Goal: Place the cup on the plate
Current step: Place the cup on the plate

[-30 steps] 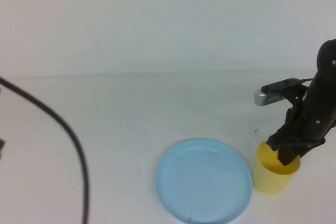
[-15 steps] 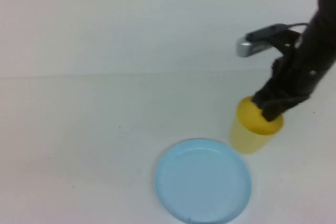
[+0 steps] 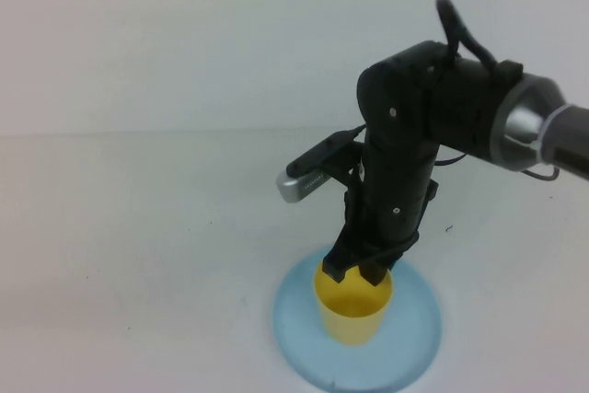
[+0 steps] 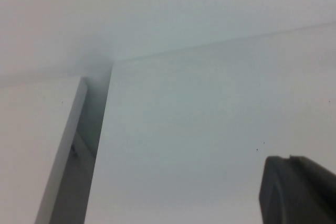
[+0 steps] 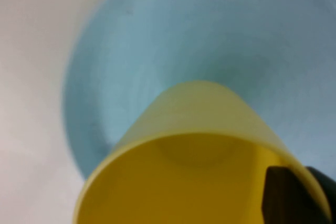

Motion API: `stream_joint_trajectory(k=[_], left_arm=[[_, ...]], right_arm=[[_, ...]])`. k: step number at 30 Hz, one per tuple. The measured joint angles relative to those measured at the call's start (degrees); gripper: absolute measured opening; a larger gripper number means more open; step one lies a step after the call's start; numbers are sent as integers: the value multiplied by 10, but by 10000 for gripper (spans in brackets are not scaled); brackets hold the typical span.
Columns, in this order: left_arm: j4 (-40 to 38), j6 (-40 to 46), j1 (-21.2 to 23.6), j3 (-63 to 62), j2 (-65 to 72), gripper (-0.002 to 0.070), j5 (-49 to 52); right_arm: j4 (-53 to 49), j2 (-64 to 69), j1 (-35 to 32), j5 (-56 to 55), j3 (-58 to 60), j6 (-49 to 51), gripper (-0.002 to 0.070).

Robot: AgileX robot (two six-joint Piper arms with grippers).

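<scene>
Lower centre-right of the high view: the plate (image 3: 416, 338), light blue and round, lies flat on the white table (image 3: 138, 255), its near edge cut by the bottom of the frame. Over the plate's middle sits the cup (image 3: 352, 306), yellow, upright, mouth open to the camera; whether its base rests on the plate or hangs just above it cannot be told from this angle. In the right wrist view the cup (image 5: 194, 150) fills the lower half of the frame with the plate (image 5: 220, 40) spread behind and beneath it, blue showing on every side of the cup's wall, and bare table (image 5: 26, 77) along the left edge. The right gripper (image 3: 359, 269) comes straight down onto the cup's far rim, its jaws clenched on that rim, one finger inside the mouth and one outside; a dark fingertip (image 5: 294, 195) shows at the lower right corner of the wrist view against the yellow lip. Above the gripper, the black right arm (image 3: 405, 154) rises and bends away toward the right edge of the frame, a small grey camera (image 3: 308, 181) jutting from its wrist. Farther back, the table meets a pale wall (image 3: 184, 34). The left gripper (image 4: 299, 190) shows only in its own wrist view, as a dark block at the lower right corner over empty white surface; its jaws are shut on nothing.
</scene>
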Motion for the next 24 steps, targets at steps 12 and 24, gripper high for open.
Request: stream_joint_trajectory(k=[12,24], left_arm=[[4,0,0,0,0,0,0],[4,0,0,0,0,0,-1]], right_arm=[[-29,37,0,-19,0,15,29],[-29,43,0,1,-6,29,242]])
